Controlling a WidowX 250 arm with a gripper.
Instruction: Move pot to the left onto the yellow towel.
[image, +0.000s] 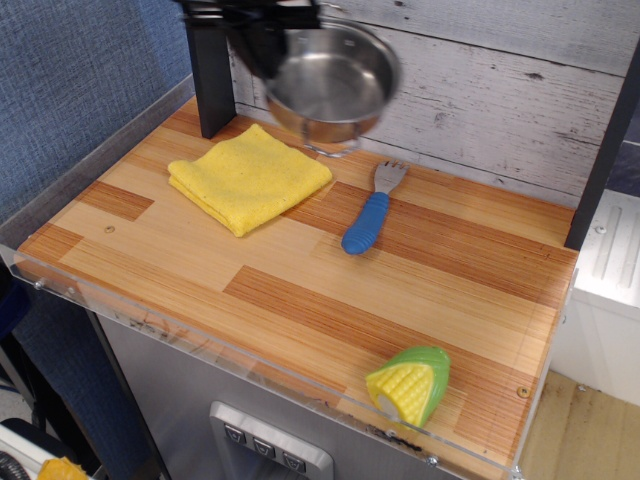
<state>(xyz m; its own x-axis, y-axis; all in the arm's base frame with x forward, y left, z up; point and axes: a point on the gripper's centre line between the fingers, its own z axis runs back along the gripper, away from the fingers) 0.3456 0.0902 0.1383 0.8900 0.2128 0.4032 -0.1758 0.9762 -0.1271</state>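
Observation:
The shiny steel pot (333, 85) hangs in the air near the top of the view, tilted toward the camera, above the towel's far right corner. My gripper (256, 42) is shut on the pot's left rim; most of the arm is cut off by the top edge. The yellow towel (248, 177) lies folded and flat on the wooden table at the back left, bare.
A blue-handled fork (369, 215) lies right of the towel. A toy corn (410, 385) sits near the front right edge. A dark post (210, 75) stands behind the towel. A white plank wall (500, 100) runs along the back.

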